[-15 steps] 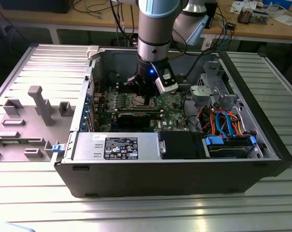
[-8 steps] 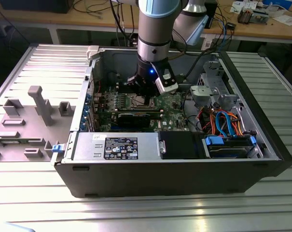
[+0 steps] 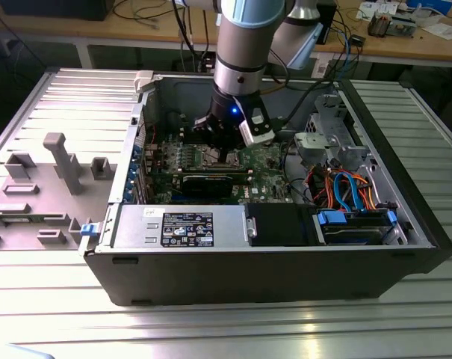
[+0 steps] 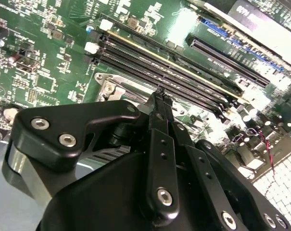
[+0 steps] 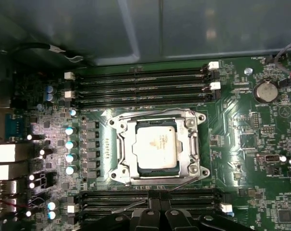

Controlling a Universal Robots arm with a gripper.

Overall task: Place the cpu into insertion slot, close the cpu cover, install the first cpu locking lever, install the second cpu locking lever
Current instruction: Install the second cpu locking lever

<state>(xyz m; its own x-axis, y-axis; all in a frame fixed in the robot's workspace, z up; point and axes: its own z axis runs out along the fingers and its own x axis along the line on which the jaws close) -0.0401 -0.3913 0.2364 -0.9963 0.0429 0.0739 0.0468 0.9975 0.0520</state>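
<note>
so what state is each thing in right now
cpu: seated in the slot, metal top up
slot: filled by the cpu
cover: down flat, framing the cpu
gripper: low over the memory slots beside the socket, holding nothing
case: side open, on its side

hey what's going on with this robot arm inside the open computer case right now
The arm's black gripper sits low over the green circuit board inside the open grey computer case. The small square silver-topped cpu already lies in the silver-rimmed insertion slot, and the thin silver cpu cover lies flat around it. The gripper's tip is beside the socket, near the long black memory slots.
</note>
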